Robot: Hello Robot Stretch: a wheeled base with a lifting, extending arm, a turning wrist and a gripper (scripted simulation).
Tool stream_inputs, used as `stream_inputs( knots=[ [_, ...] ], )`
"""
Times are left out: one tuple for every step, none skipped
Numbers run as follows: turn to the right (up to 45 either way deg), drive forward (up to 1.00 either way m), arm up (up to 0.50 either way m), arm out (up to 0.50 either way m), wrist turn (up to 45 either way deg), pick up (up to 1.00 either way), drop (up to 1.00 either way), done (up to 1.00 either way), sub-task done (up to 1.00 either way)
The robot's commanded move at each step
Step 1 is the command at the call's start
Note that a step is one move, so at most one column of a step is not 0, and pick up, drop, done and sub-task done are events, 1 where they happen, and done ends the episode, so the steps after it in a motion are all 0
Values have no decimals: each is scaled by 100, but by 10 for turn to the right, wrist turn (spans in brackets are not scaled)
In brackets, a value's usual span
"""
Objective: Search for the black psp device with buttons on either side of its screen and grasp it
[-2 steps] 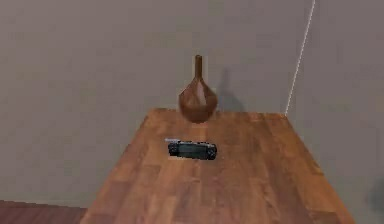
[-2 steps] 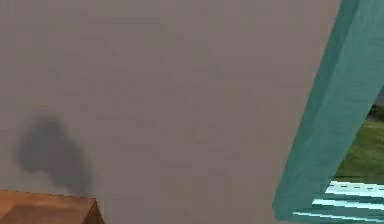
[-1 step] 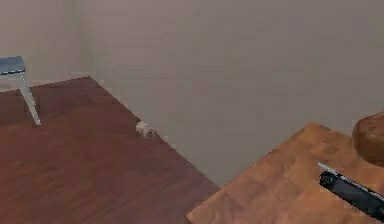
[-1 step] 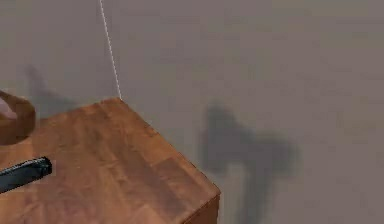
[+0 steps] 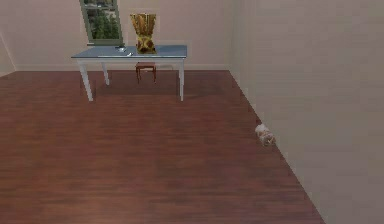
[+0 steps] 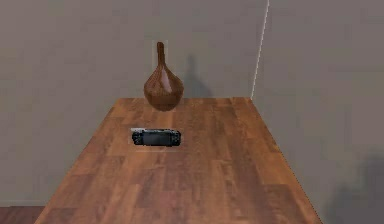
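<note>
the black psp [image 6: 157, 138] lies flat on the wooden desk [image 6: 225, 175], long axis across the arm side view, just before a brown vase [image 6: 163, 82]; i cannot tell the end effector's state.

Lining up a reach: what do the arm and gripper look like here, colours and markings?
I cannot tell their colours, shape or markings from these pictures. At the arm side view's bottom edge, right of the middle, lies brown wooden tabletop, with the black PSP and a brown vase beyond.

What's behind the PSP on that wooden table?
A brown narrow-necked vase stands behind the psp device, apart from it, with grey wall beyond. The vase's body covers the tabletop strip behind it.
</note>
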Motion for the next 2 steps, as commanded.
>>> stream_inputs(
  knots=[
    [0,0,50,0,0,0,0,0,0],
    [0,0,38,0,0,0,0,0,0]
  ],
)
